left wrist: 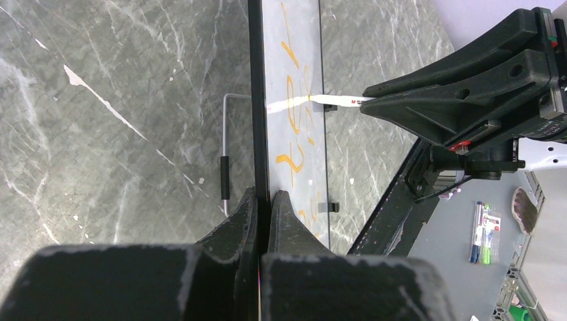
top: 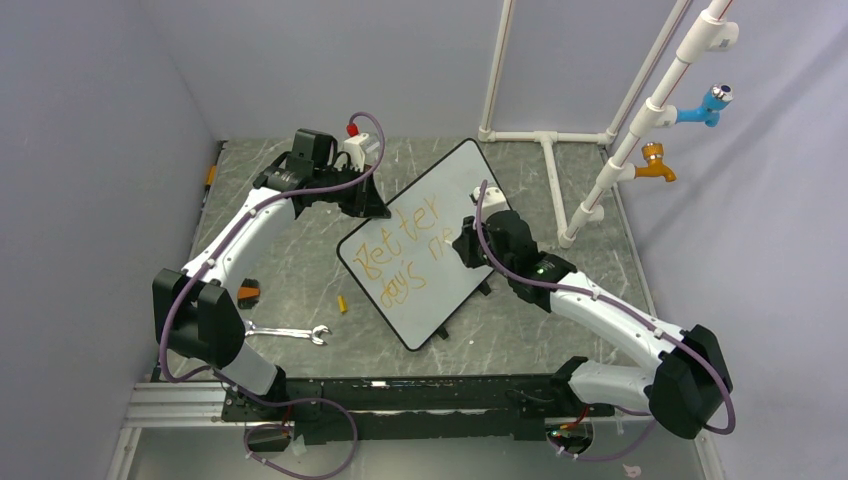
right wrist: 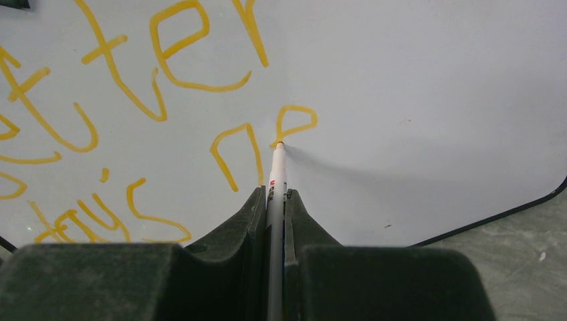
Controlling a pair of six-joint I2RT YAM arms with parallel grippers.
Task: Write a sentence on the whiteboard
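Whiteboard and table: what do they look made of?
Whiteboard: smooth glossy white sheet, maybe melamine or coated steel; it mirrors the marker. Frame: thin, black, likely plastic. Table: grey with white veins, stone-look, possibly laminate rather than marble.

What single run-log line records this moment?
left gripper: clamps black-framed white whiteboard edge | right gripper: holds white marker, tip on orange lettering | latest letters: ne

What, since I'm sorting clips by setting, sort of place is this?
Probably a robotics lab test cell: a left arm and right arm bolted at a marbled table's edge, plain walls boxing it in, and a white pipe frame carrying a blue tap and an orange tap.
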